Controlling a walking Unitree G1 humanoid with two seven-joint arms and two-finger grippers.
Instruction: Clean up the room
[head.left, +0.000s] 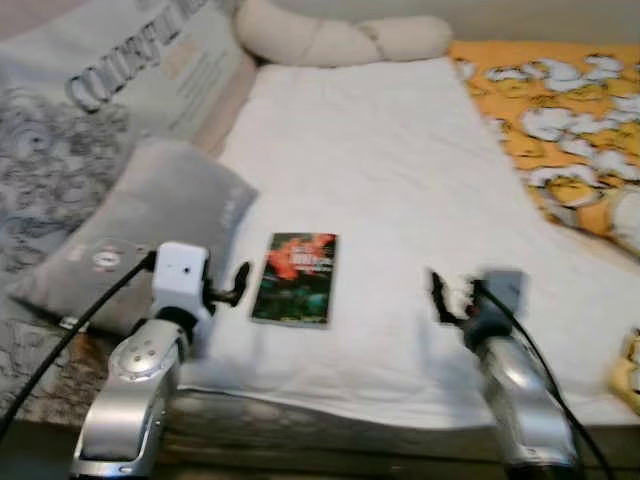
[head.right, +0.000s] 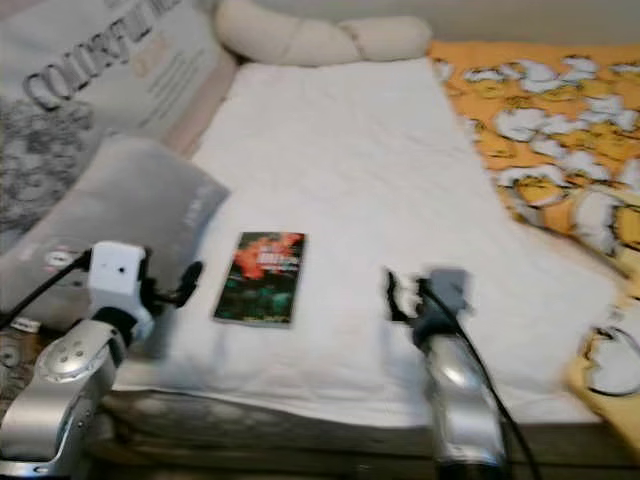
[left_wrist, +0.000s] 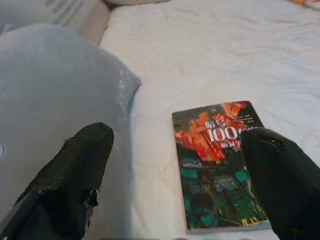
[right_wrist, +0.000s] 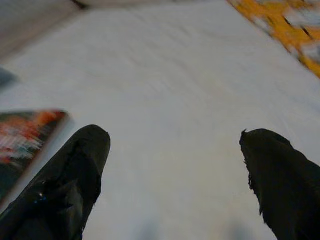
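The number "100" is printed in white on the red and green cover of the book, which lies just ahead of the left claw, partly under its one finger. Smaller lettering around that number is too blurred to be read. Large dark letters, seemingly "COLOURFUL", are printed on the pale cushion well beyond the left claw.

You see white bed sheet, grey pillow at left, cream bolster at head, orange patterned blanket at right.
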